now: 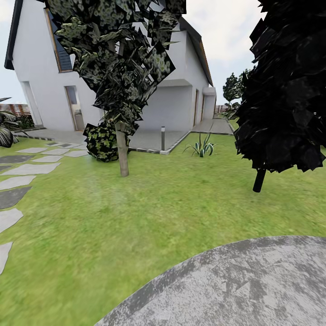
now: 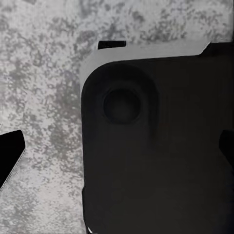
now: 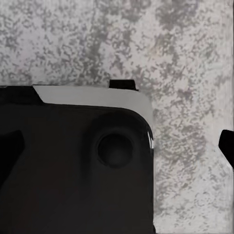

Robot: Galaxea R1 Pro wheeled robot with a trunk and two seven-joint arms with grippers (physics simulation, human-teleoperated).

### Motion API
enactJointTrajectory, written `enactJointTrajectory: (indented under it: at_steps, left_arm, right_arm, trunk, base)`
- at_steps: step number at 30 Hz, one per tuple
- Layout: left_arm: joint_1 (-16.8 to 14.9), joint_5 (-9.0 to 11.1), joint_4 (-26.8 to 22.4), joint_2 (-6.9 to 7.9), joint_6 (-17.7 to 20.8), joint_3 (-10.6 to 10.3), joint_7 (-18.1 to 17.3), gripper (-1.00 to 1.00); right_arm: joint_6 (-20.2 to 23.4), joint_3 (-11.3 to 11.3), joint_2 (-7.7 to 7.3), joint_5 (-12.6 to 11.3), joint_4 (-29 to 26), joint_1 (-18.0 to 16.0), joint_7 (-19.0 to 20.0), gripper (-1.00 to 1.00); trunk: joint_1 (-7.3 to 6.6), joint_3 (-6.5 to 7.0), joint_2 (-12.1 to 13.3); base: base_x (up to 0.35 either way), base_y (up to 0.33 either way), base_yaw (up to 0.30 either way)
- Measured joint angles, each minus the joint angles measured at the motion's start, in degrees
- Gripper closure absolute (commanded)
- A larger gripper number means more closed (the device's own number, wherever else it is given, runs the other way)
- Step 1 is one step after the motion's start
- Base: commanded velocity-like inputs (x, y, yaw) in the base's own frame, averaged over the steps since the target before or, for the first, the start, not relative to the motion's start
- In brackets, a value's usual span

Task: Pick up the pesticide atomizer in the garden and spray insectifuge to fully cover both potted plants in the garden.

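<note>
The pesticide atomizer and the two potted plants are out of view. The garden's green lawn point(image 1: 149, 213) spreads ahead in the head view, with the round grey patio point(image 1: 244, 290) at the near right. In the left wrist view my left gripper point(image 2: 117, 151) is open, one dark fingertip point(image 2: 9, 158) at each side edge, nothing between them. My right gripper point(image 3: 117, 146) is likewise open and empty, fingertip point(image 3: 228, 145) at the edge. Both hang over my own dark base point(image 2: 161, 156) and the speckled grey paving point(image 3: 161, 48).
A thin-trunked tree point(image 1: 121, 149) with a round bush point(image 1: 102, 142) at its foot stands mid-lawn. A big dark tree point(image 1: 285, 90) rises at the right. Stepping stones point(image 1: 18, 181) run along the left. A spiky-leaved plant point(image 1: 201, 147), a bollard lamp point(image 1: 163, 138) and the white house point(image 1: 172, 90) lie beyond.
</note>
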Motion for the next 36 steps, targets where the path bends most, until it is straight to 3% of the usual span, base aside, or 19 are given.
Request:
enactJointTrajectory:
  at_steps: [1,4,7,17,25,36]
  left_arm:
    - [-0.05,0.05,-5.04,-0.02,-6.14,0.02,0.01,-1.00]
    - [-0.27,0.20,-6.23,-0.13,-13.20,0.15,0.06,-1.00]
    - [-1.03,0.25,-6.43,-0.47,-15.98,0.19,0.10,-1.00]
    - [-8.84,0.22,-7.30,0.02,-17.90,0.23,0.10,-1.00]
    - [-8.65,0.69,-7.18,1.05,-18.19,1.11,0.11,-1.00]
    - [-8.70,0.91,-7.04,1.70,-18.70,3.41,0.16,-1.00]
  right_arm:
    - [-8.61,0.01,-0.08,-0.01,-4.90,-0.03,0.00,-1.00]
    - [-9.43,-0.05,-0.21,-0.04,-10.60,-0.07,0.00,-1.00]
    - [-9.77,-0.09,-0.54,-0.08,-14.04,-0.10,0.00,-1.00]
    - [-17.00,-0.54,-1.45,-0.13,-23.33,-0.32,0.00,-1.00]
    - [-17.43,-0.58,-3.51,0.02,-23.73,-0.52,0.03,-1.00]
    - [-17.45,-0.44,-3.29,-0.05,-23.42,-0.54,0.00,-1.00]
  trunk:
    - [0.00,0.01,0.00]
    - [0.00,0.00,0.00]
    - [0.00,0.01,0.00]
    - [0.00,0.00,0.00]
    - [0.00,-0.05,0.00]
    - [0.00,-0.66,0.00]
  base:
    - [0.000,0.000,0.000]
    - [0.000,0.000,0.000]
    - [0.000,0.000,0.000]
    - [0.000,0.000,0.000]
    - [0.000,0.000,0.037]
    - [0.000,0.000,0.183]
